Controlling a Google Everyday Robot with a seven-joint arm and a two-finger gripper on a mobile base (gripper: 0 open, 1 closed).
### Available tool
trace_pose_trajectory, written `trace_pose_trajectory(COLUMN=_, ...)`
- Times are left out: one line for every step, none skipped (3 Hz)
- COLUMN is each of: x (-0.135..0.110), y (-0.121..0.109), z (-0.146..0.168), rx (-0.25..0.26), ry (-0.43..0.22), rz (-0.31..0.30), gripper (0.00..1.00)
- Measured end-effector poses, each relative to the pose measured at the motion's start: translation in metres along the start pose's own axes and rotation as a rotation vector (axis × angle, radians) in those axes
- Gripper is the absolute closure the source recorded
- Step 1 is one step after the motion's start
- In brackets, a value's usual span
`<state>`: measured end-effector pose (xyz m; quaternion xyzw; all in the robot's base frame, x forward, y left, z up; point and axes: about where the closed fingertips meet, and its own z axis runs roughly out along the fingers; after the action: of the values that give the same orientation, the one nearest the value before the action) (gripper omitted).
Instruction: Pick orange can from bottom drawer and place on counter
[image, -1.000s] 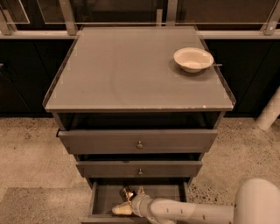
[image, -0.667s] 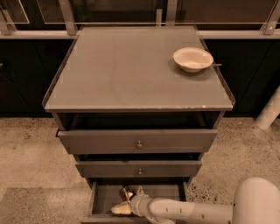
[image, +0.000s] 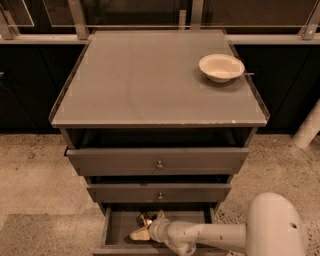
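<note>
One orange can (image: 145, 219), lying in the bottom drawer (image: 116, 227), which stands open. One gripper (image: 148, 226) inside that drawer, just beside the can; it is fully open. Counter (image: 150, 80) bears white bowl (image: 221, 67).

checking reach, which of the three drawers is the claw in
The bottom drawer, pulled furthest out; the claw sits inside it by the orange can.

One arm reaching low, gripper (image: 146, 227) at about 6 o'clock of the view.
The white arm (image: 210, 235) starts from a bulky rounded housing (image: 274, 226) at 5 o'clock and runs almost level toward 9 o'clock. It narrows to a ringed wrist (image: 161, 231). The tan gripper beyond it seems angled slightly toward 10 o'clock, though the shadow there blurs its outline.
</note>
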<state>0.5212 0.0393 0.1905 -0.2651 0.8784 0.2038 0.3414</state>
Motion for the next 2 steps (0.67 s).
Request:
trace_pose_trajectory(x=0.008, y=-0.016, z=0.034, rx=0.023, ry=0.037, rz=-0.037, gripper=0.0)
trace_pose_trajectory(x=0.018, y=-0.025, z=0.059, rx=0.044, ry=0.065, rz=-0.057, gripper=0.0)
